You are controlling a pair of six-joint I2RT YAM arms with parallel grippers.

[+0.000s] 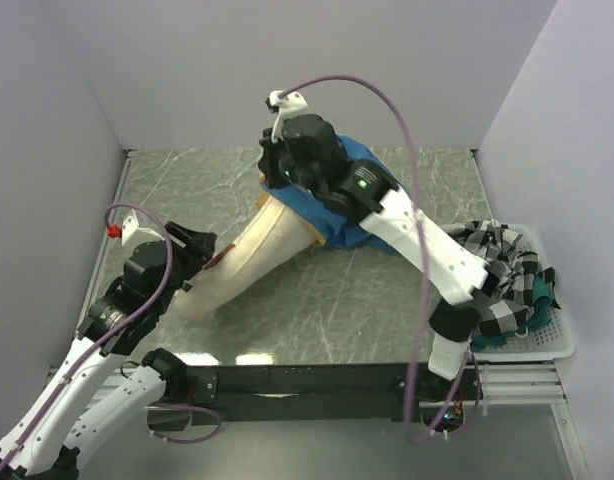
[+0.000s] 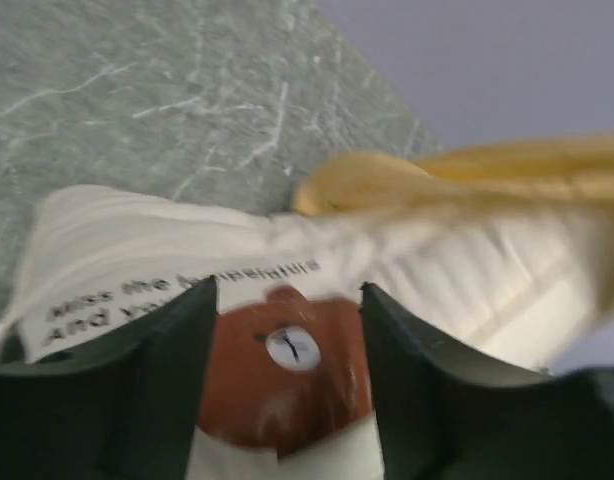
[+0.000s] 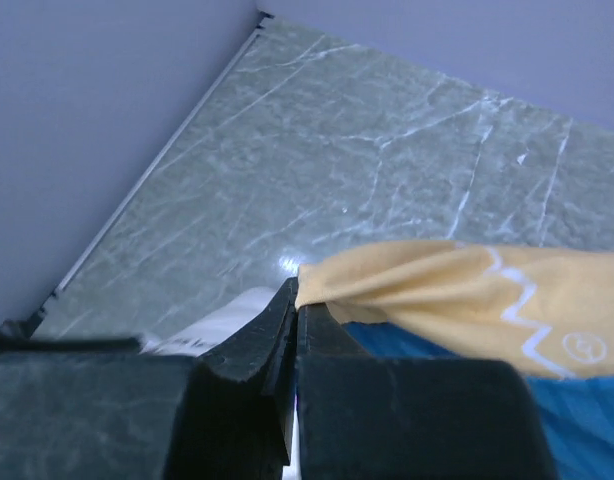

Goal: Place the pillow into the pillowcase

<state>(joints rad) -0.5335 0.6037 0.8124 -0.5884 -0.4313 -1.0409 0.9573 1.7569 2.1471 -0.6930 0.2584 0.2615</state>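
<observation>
On my top feed the cream-white quilted rectangular pillow (image 1: 237, 265) lies slanted across the grey-green marbled table (image 1: 387, 290). Its near-left end is bare, and its far-right end disappears into the mouth of the fabric pillowcase (image 1: 339, 228), blue on the side facing the camera with a mustard-yellow rim around the pillow.

The left gripper (image 1: 195, 250) sits at the pillow's bare near-left end. From my left wrist camera (image 2: 287, 370) the two dark fingers (image 2: 157, 390) stand either side of the pillow (image 2: 137, 240), open, with the brown bear print (image 2: 277, 390) filling the gap between them and the black text line (image 2: 177, 290) just to the left. The yellow pillowcase (image 2: 387, 180) shows blurred beyond.

The right gripper (image 1: 279, 180) is at the far side of the pillowcase mouth, above the table. Its wrist view (image 3: 295, 310) shows the jaws pressed together, pinching the yellow, pale-zigzag edge of the pillowcase (image 3: 457, 290) and holding it lifted, with blue cloth below and a patch of the white pillow (image 3: 222, 325) to the left.

At the right edge of the table a white plastic basket (image 1: 547, 340) holds a black-and-white checked cloth (image 1: 497, 270) and some green cloth (image 1: 535, 295), well apart from the pillow
</observation>
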